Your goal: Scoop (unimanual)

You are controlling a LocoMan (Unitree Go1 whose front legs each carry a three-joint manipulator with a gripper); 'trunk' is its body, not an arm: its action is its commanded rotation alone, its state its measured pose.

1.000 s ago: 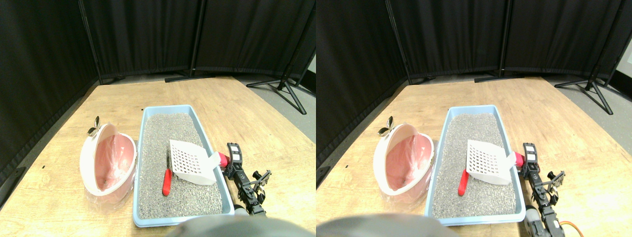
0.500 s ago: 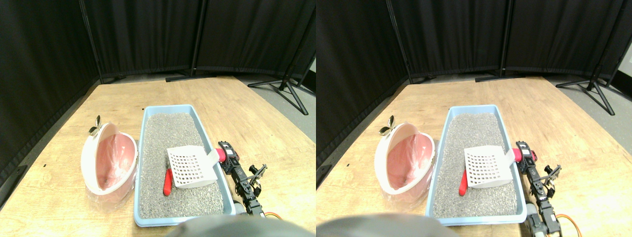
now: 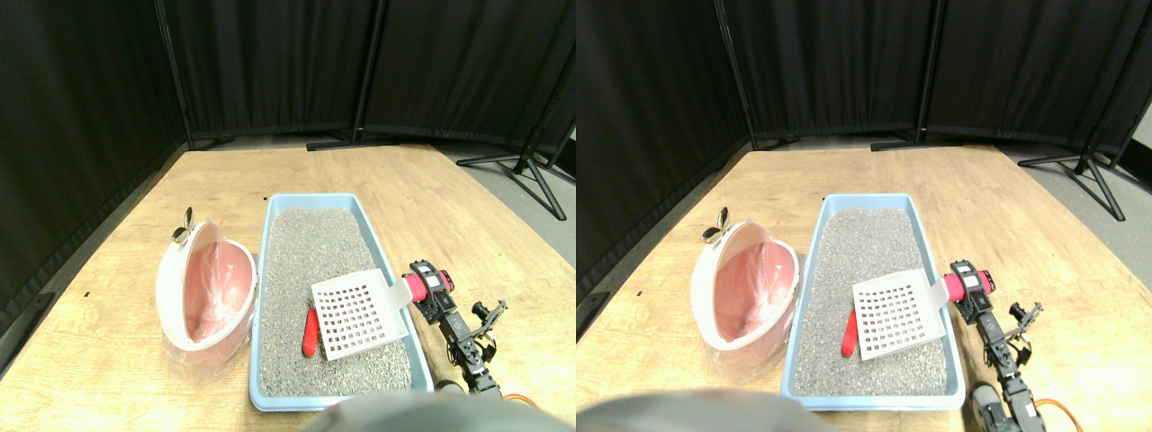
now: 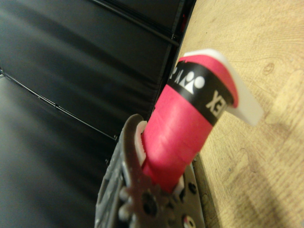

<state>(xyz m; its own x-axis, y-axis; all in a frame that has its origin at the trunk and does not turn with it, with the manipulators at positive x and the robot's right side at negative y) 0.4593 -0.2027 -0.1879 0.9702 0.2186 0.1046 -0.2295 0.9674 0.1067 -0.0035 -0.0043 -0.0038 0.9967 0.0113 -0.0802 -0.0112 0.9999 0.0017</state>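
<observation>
White slotted scoop (image 3: 358, 312) lies over the grey litter (image 3: 315, 261) beside a red piece (image 3: 310, 333), its red-wrapped handle (image 3: 416, 288) clamped in the pincer (image 3: 430, 290)

The right manipulator (image 3: 463, 335) is a slim black chain of boxy motor links and open brackets, with an orange cable at its base. Its gripper (image 3: 426, 290) carries a dark grey open-frame jaw with a toothed gear, screw holes and pale inner pads (image 4: 140, 135).

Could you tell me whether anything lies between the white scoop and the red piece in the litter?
Nothing visible does. The slotted scoop sits on the grey litter with the red piece right beside its left edge; only bare litter separates them.
</observation>
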